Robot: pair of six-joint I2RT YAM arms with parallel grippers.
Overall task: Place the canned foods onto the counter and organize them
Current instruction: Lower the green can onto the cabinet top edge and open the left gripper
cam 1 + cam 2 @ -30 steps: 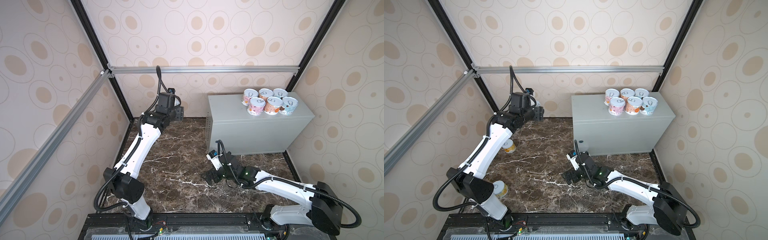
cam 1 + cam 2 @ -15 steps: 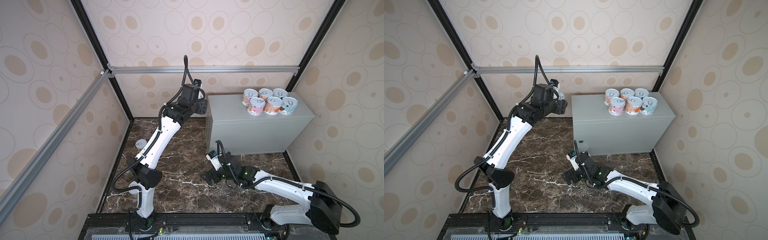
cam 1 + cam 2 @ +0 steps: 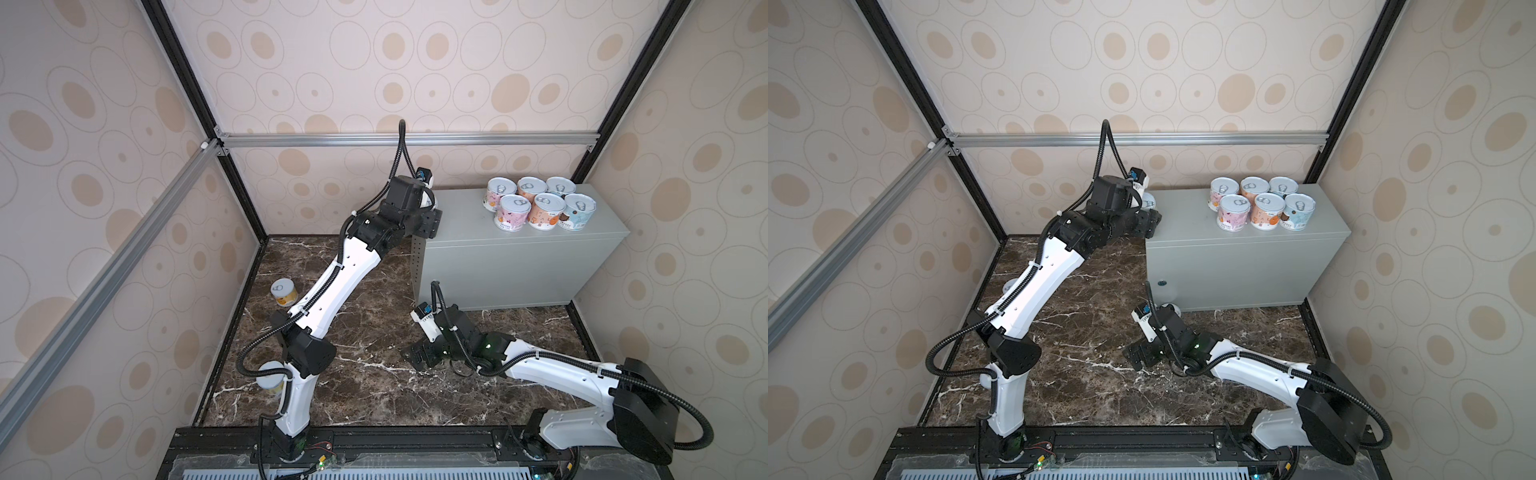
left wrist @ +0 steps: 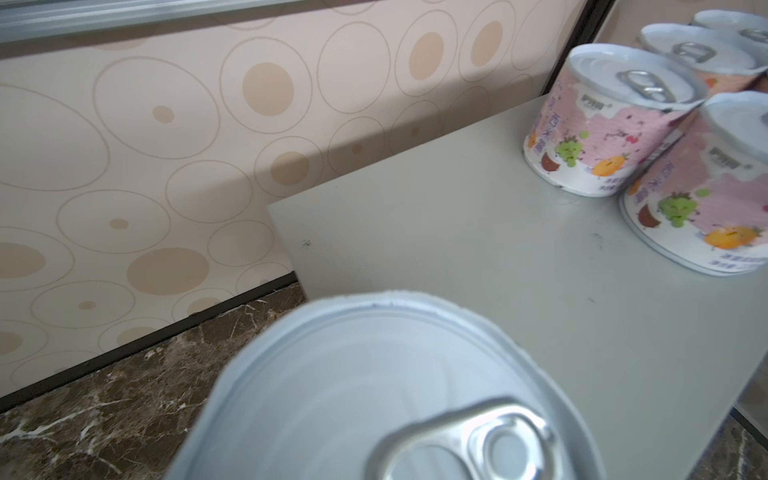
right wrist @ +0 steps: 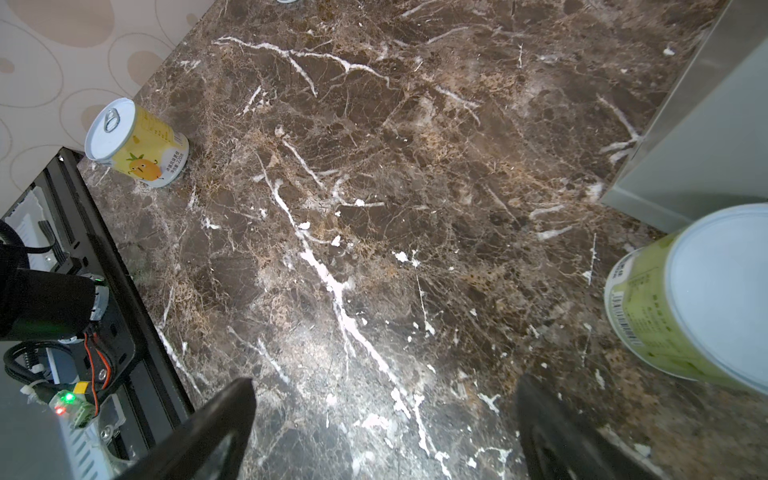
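Observation:
Several canned foods point(image 3: 540, 205) point(image 3: 1262, 205) stand in two rows at the right end of the grey counter point(image 3: 498, 257) point(image 3: 1225, 266). My left gripper point(image 3: 428, 212) point(image 3: 1148, 216) hangs at the counter's left end, shut on a can point(image 3: 1147, 202). That can's silvery pull-tab lid point(image 4: 374, 395) fills the near part of the left wrist view and hides the fingers. Two pink cans point(image 4: 602, 124) stand further along the counter top point(image 4: 498, 270). My right gripper point(image 5: 384, 415) point(image 3: 419, 353) is open and empty, low over the marble floor. A green can point(image 5: 698, 299) stands beside it.
A yellow can point(image 3: 284, 292) stands on the dark marble floor by the left wall. Another yellow can point(image 3: 270, 378) point(image 5: 137, 145) sits beside the left arm's base. The counter's foot point(image 5: 706, 145) is close to the green can. Patterned walls close in three sides.
My left arm has swung from the back left wall across to the counter's left end, carrying the can. The right arm has stayed still.

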